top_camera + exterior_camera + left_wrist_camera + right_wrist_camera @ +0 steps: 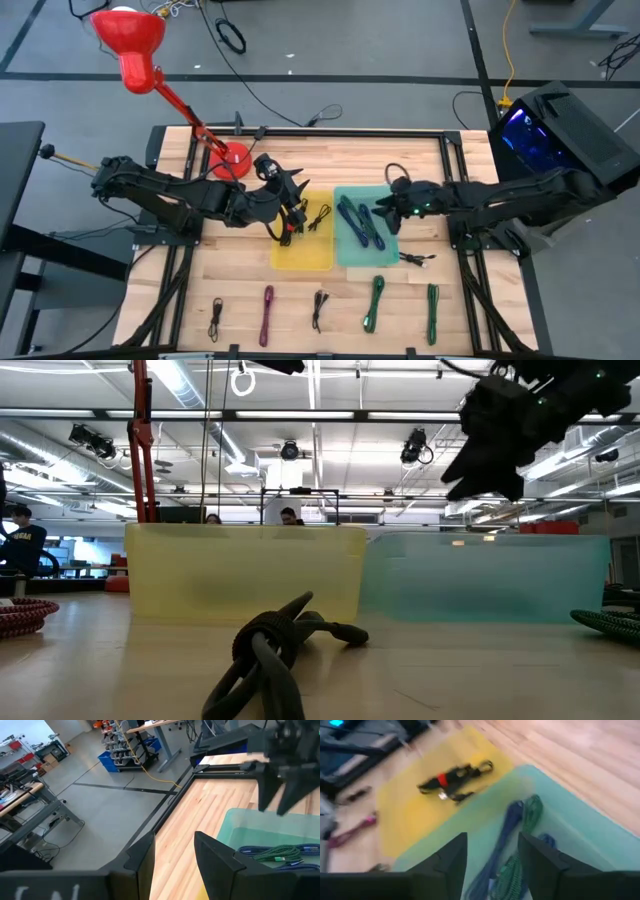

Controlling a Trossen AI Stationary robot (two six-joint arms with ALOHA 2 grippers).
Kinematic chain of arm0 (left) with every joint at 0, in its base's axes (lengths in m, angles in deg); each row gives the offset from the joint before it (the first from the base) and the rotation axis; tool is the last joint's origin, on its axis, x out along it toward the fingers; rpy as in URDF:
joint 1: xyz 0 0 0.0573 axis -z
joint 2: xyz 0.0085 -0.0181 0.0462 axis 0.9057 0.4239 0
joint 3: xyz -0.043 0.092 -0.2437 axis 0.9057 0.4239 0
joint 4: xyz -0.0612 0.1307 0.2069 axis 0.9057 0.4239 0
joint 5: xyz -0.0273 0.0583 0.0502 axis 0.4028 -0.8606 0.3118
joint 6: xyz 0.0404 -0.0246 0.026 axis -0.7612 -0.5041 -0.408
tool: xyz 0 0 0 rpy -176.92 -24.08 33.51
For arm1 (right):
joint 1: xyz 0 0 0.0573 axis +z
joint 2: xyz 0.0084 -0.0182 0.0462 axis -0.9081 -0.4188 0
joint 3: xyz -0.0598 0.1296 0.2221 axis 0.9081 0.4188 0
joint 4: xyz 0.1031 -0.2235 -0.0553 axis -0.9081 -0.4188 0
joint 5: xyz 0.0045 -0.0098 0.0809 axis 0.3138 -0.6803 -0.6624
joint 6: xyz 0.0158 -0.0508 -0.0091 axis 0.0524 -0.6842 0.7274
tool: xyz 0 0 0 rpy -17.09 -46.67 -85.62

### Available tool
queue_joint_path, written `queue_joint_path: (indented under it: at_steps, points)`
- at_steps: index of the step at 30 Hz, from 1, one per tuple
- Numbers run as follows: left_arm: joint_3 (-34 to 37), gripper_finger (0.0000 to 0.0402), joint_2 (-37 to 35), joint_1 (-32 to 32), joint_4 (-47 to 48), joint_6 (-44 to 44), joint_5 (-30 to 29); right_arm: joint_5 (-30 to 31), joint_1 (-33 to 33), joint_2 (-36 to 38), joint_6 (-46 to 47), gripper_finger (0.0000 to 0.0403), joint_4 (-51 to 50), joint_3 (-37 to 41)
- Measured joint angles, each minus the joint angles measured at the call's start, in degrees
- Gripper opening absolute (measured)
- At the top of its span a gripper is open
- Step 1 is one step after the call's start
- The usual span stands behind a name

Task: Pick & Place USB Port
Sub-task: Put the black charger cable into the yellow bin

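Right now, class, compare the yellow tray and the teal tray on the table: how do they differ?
The yellow tray sits nearer the left arm; the teal tray sits nearer the right arm. The yellow tray holds black cables, while the teal tray holds blue and green cables. Both are shallow, translucent rectangles set side by side.

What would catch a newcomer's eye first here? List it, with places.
The red lamp leaning over the table's far left corner. Then the yellow bin and teal bin, side by side mid-table, with the left gripper over the yellow and the right gripper, open, over the teal.
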Motion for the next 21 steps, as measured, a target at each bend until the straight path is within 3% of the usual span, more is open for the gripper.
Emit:
queue_joint_path:
  at_steps: [4, 11, 21]
  points:
    - [0.0, 0.0144, 0.0, 0.0, 0.2, 0.0, 0.0, -6.0, 0.5, 5.3, 1.3, 0.017, -4.7, -0.1]
    - [0.0, 0.0144, 0.0, 0.0, 0.5, 0.0, 0.0, -10.7, 5.0, 11.3, 11.1, 0.0138, -24.5, -0.1]
    - [0.0, 0.0144, 0.0, 0.0, 1.8, 1.5, 0.0, -14.5, 14.1, 11.1, 20.5, 0.0117, -30.9, -0.1]
